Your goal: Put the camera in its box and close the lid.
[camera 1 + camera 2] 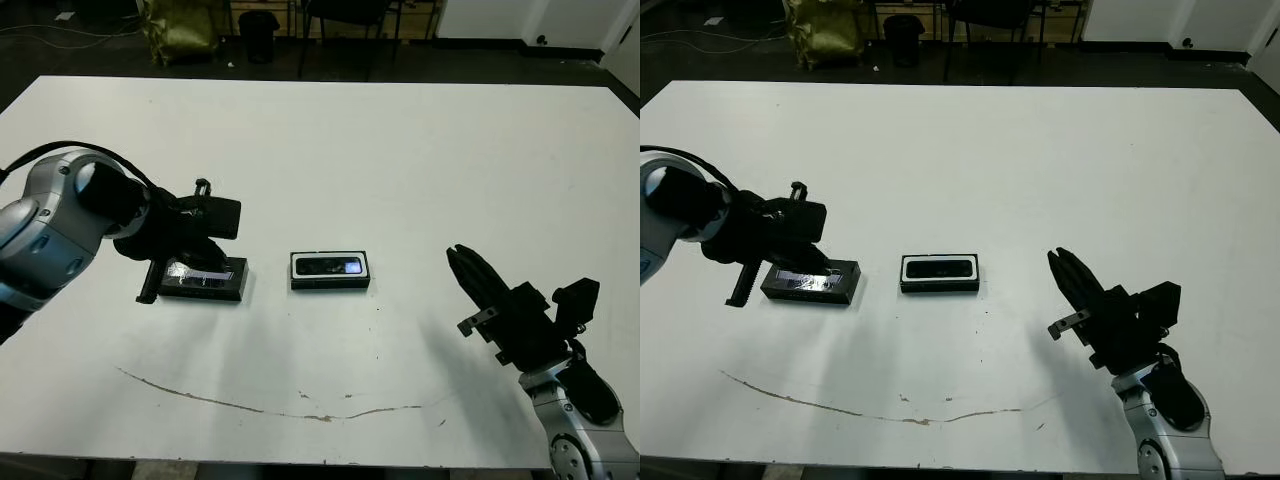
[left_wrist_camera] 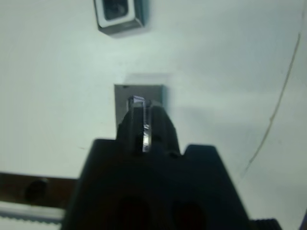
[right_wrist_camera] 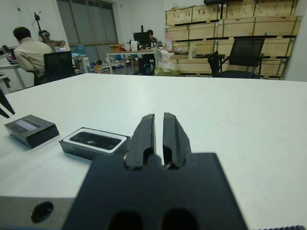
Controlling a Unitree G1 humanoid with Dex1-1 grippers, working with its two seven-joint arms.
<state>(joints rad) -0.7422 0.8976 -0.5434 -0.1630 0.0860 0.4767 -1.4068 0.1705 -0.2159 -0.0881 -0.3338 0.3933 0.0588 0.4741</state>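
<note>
I saw the small slim black camera (image 1: 331,266) lying face up inside the shallow box with black walls and white lining (image 1: 330,271), near the middle of the white table (image 1: 400,150). Its long axis ran left to right across my view, in line with the box's. The flat black lid with a glossy pale stripe (image 1: 205,280) lay flat just to the left of the box, apart from it, long side also running left to right. My left gripper (image 2: 144,112) hung low over the lid, fingers drawn nearly together; I could not tell whether they touched it. My right gripper (image 3: 159,132) hovered well to the right of the box, clenched on nothing.
</note>
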